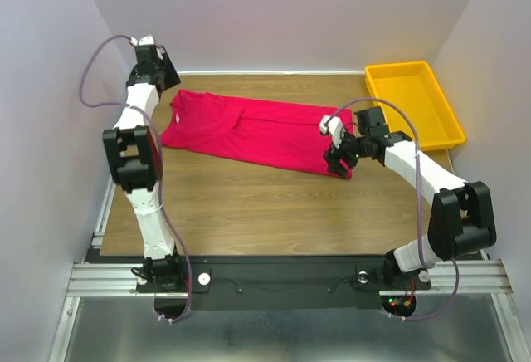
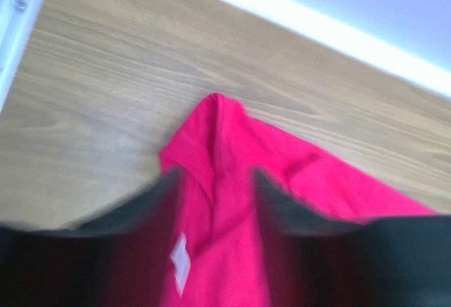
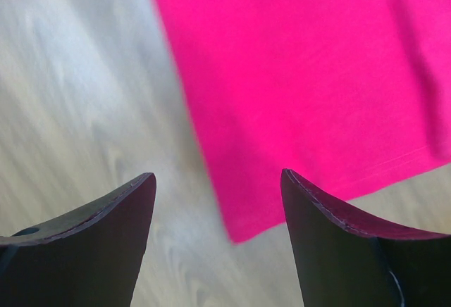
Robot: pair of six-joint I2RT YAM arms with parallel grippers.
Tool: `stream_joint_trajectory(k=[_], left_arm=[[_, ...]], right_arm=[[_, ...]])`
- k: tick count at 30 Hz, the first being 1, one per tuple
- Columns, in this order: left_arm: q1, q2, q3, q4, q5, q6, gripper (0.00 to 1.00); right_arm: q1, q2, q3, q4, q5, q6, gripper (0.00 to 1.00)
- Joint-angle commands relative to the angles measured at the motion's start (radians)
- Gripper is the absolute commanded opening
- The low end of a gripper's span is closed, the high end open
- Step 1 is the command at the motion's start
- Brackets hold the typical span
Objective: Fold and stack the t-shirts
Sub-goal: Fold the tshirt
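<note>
One crimson-red t-shirt [image 1: 253, 134] lies flat on the wooden table, folded into a long strip running from far left to mid right. My left gripper [image 1: 170, 80] is open above its collar end; in the left wrist view the blurred fingers [image 2: 169, 201] straddle the shirt [image 2: 232, 180], with the white neck label [image 2: 180, 261] between them. My right gripper [image 1: 336, 161] is open and empty over the shirt's near right corner. In the right wrist view that corner [image 3: 243, 226] lies between the two open fingers [image 3: 113, 229], with bare wood on the left.
A yellow plastic tray [image 1: 412, 100] stands at the far right of the table [image 1: 249, 204], just beyond the right arm. White walls close the table in on the left, back and right. The arm bases sit on a rail at the near edge.
</note>
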Motion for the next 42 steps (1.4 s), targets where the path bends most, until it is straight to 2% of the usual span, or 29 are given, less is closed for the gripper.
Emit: stream_joint_trajectory(k=[1,2,4,5,6,8,9,11,15,18,24,27,28,30,31,34,36,42], left_arm=[[0.003,-0.440,-0.199,0.278,-0.004,0.029,0.69],[0.003,-0.563,-0.335,0.320,-0.003,0.029,0.79],[0.004,-0.680,-0.456,0.404,-0.003,0.033,0.86],[0.004,-0.737,-0.566,0.426,0.000,0.036,0.91],[0.006,-0.839,-0.612,0.443,-0.015,0.023,0.98],[0.015,-0.943,-0.772,0.467,-0.023,0.001,0.98],[0.023,-1.039,-0.822,0.496,0.003,-0.003,0.99],[0.036,-1.121,-0.932,0.498,0.054,-0.008,0.99],[0.044,-1.301,-1.054,0.398,0.100,-0.010,0.98],[0.046,-1.409,-1.164,0.398,0.131,-0.031,0.98],[0.044,-1.518,-1.258,0.360,0.192,-0.080,0.98],[0.044,-1.547,-1.299,0.352,0.224,-0.100,0.98],[0.046,-1.554,-1.310,0.351,0.240,-0.112,0.98],[0.046,-1.569,-1.339,0.348,0.252,-0.129,0.98],[0.046,-1.584,-1.348,0.343,0.263,-0.140,0.99],[0.044,-1.613,-1.387,0.340,0.283,-0.168,0.98],[0.044,-1.626,-1.408,0.340,0.301,-0.184,0.98],[0.046,-1.627,-1.463,0.349,0.361,-0.240,0.98]], right_arm=[[-0.004,-0.070,-0.090,-0.087,0.021,-0.250,0.77],[-0.004,-0.076,-0.104,-0.092,0.050,-0.299,0.77],[-0.004,-0.067,-0.125,-0.090,0.086,-0.327,0.77],[-0.004,-0.049,-0.128,-0.090,0.116,-0.342,0.77],[-0.004,-0.034,-0.118,-0.090,0.135,-0.342,0.75],[-0.004,0.000,-0.110,-0.089,0.166,-0.347,0.74],[-0.006,0.010,-0.105,-0.086,0.169,-0.349,0.74],[-0.004,0.029,-0.095,-0.084,0.181,-0.347,0.72],[-0.004,0.083,-0.093,-0.054,0.201,-0.347,0.69],[-0.004,0.111,-0.096,-0.026,0.232,-0.339,0.64],[-0.004,0.128,-0.113,0.018,0.282,-0.329,0.54],[-0.004,0.131,-0.116,0.032,0.299,-0.321,0.45],[-0.003,0.132,-0.121,0.034,0.302,-0.318,0.35],[-0.004,0.132,-0.130,0.035,0.310,-0.321,0.25],[-0.004,0.131,-0.136,0.035,0.313,-0.321,0.14],[-0.004,0.096,-0.177,0.031,0.325,-0.339,0.01],[-0.004,0.057,-0.222,0.009,0.309,-0.374,0.01],[0.000,-0.133,-0.276,-0.371,0.201,-0.606,0.01]])
